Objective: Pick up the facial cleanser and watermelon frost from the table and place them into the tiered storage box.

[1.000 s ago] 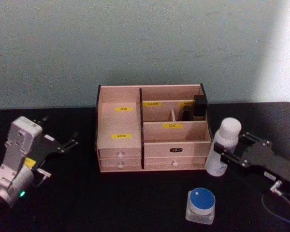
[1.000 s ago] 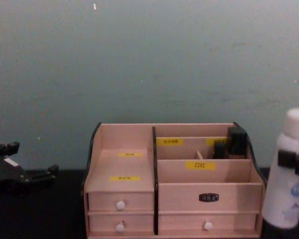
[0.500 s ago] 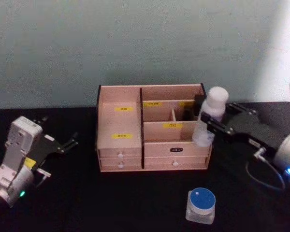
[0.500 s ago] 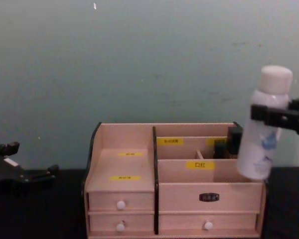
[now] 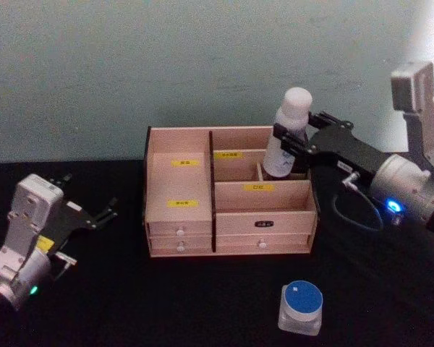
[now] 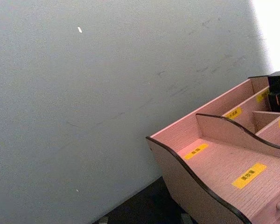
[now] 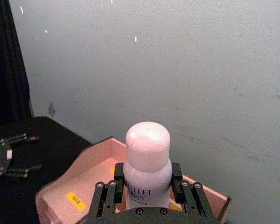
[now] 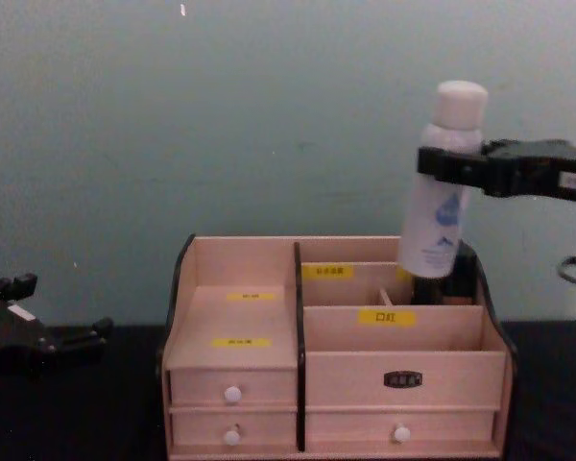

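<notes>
The facial cleanser [image 5: 287, 137], a white bottle with a rounded cap and blue print, hangs slightly tilted above the back right compartments of the tiered storage box [image 5: 181, 217]. My right gripper [image 5: 290, 142] is shut on its upper body. The chest view has the facial cleanser [image 8: 440, 211] in my right gripper [image 8: 448, 162] above the tiered storage box [image 8: 346, 379]. From the right wrist, the facial cleanser [image 7: 147, 163] stands between the fingers [image 7: 115, 181]. The watermelon frost [image 5: 301, 307], a small clear jar with a blue lid, stands on the table before the box. My left gripper [image 5: 89, 195] rests open at the left.
A dark item [image 5: 300, 160] stands in the box's back right compartment, just under the bottle. The box has yellow labels and small drawers with white knobs [image 8: 232, 395]. A black cloth [image 5: 202, 303] covers the table, and a pale wall [image 5: 202, 58] rises close behind it.
My right gripper has lifted the bottle from the table right of the box, up and leftward, until it hangs over the back right compartments. The left arm has stayed still.
</notes>
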Action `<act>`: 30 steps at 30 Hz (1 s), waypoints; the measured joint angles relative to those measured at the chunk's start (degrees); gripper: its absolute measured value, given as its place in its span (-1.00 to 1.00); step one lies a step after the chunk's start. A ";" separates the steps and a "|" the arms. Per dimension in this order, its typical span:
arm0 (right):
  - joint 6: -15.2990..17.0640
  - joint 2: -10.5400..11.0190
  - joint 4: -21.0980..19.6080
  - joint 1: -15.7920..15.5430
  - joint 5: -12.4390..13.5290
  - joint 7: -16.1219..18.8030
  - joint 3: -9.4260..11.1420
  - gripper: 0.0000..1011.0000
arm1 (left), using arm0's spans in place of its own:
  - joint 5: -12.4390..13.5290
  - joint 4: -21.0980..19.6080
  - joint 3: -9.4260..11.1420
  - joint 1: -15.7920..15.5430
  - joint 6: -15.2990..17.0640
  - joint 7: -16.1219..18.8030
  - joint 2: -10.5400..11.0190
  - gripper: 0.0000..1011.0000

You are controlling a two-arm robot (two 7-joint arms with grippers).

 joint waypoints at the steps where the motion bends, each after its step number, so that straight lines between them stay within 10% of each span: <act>1: 0.13 -0.36 0.66 0.58 0.00 0.01 -0.14 0.17 | 0.00 0.00 0.00 0.00 0.00 0.00 0.00 0.98; 30: -0.59 -8.45 17.73 11.26 -2.66 1.88 -5.27 0.17 | 0.00 0.00 0.00 0.00 0.00 0.00 0.00 0.98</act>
